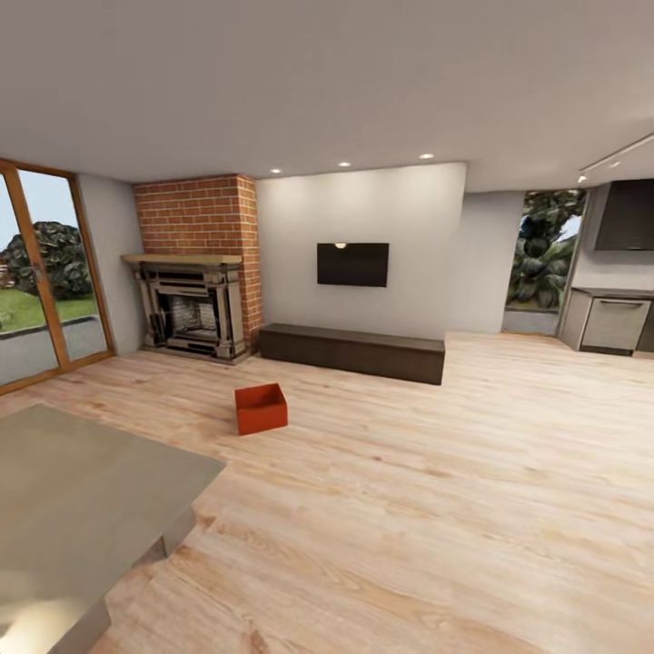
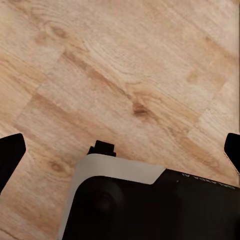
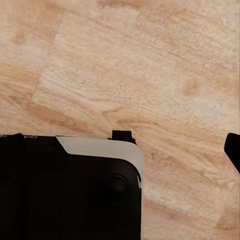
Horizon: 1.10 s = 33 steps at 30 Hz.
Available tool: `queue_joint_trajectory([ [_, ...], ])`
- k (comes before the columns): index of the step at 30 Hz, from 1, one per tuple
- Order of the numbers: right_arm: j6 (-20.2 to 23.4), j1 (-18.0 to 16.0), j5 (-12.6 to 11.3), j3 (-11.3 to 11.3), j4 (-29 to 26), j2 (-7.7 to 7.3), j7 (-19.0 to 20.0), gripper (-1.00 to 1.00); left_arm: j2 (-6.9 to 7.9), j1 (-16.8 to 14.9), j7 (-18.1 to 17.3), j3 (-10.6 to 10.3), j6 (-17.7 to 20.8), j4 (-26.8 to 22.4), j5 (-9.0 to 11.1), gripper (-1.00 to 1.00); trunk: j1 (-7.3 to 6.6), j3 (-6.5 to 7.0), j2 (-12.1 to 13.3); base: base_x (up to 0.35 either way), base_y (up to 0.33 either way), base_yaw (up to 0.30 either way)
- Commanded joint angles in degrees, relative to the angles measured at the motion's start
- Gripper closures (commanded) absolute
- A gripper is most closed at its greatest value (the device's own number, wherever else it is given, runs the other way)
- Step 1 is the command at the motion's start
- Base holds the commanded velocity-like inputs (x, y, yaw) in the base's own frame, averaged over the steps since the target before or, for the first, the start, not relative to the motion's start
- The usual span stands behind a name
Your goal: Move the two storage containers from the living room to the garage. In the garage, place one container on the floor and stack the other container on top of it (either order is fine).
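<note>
**One container waiting on the living-room planks**

While both wrist cameras are looking straight down, I'm seeing the left gripper (image 2: 120, 150) spread wide, its fingers (image 2: 10, 152) holding nothing; the right gripper (image 3: 120, 145) likewise. Wood-plank flooring (image 2: 125, 65) is passing under them. Ahead, an orange-red storage container (image 1: 261, 408) is sitting between the glass table (image 1: 82, 490) and dark cabinet (image 1: 352, 351), near the fireplace (image 1: 193, 313).

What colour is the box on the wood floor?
Orange-red, plain walls, no lid. The box shows best in the head view.
</note>
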Motion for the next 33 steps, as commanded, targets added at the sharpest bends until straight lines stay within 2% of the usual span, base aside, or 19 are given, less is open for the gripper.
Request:
queue_joint_trajectory([
  [1,-0.1,-0.1,-0.4,0.5,0.2,0.07,0.0,-1.00,-0.02,0.0,0.1,-0.5,-0.2,0.0,0.4,-1.00,0.04,-0.08,0.0,0.322,0.000,0.000],
  [22,-0.4,-0.1,-0.5,0.2,0.2,0.23,-0.4,-1.00,0.00,0.0,0.1,-0.5,0.2,0.1,0.4,-1.00,0.04,-0.08,0.0,0.322,0.000,0.000],
  [28,0.2,-0.1,-0.8,-0.3,0.2,0.19,-2.5,-1.00,-0.03,0.0,0.1,-0.4,0.4,0.0,0.4,-1.00,0.04,-0.08,0.0,0.322,0.000,0.000],
  [33,0.2,-0.1,-0.5,0.3,0.2,0.19,-3.1,-1.00,-0.04,0.0,0.1,-0.4,0.3,0.0,0.4,-1.00,0.04,-0.08,0.0,0.322,0.000,0.000],
])
